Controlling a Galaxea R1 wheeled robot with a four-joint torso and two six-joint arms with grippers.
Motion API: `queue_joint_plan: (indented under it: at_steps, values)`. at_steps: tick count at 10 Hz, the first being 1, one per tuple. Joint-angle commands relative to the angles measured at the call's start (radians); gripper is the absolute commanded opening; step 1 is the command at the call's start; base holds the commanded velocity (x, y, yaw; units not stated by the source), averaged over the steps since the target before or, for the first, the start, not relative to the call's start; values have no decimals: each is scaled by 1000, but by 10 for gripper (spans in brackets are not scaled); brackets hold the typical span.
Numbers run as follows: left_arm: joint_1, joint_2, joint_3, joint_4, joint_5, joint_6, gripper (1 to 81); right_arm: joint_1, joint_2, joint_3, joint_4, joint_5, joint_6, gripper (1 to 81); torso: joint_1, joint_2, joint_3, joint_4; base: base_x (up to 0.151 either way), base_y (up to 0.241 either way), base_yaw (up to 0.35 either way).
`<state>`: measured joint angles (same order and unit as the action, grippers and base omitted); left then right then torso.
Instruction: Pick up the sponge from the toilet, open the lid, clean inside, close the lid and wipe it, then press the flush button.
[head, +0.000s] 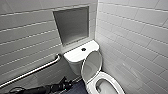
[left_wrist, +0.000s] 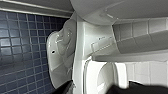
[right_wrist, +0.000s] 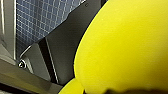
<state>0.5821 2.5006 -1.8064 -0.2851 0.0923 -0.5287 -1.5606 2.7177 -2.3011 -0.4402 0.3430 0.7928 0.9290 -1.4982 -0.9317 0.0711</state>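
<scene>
The lid (head: 92, 65) stands raised, hinge end at the tank, its long axis running upward and leaning back; its hollow face looks over the open bowl of the toilet (head: 111, 80). The tiled wall (head: 135, 45) crowds the bowl on the right; dark floor (head: 78, 89) lies open by the left gripper (head: 65, 84), which is wide open and empty. The right gripper (right_wrist: 125, 91) clasps the sponge (right_wrist: 125, 47).

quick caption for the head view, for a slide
Open toilet in a white-tiled corner: lid raised, dark flush button on the tank top, grab bar alongside, robot's left arm low beside it.
</scene>
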Motion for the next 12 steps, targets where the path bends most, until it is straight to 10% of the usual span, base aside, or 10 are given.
queue_joint_plan:
  at_steps: [1, 12]
  values:
    - [-179, -31, 15, -14, -3, -36, 811, -25, -3, -9, -23, -42, -3, 10, 0, 0, 0, 0, 0, 0, 0]
    - [-304, 124, -25, 7, 18, -60, 811, -36, 1, 28, -28, -41, -4, 10, 0, 0, 0, 0, 0, 0, 0]
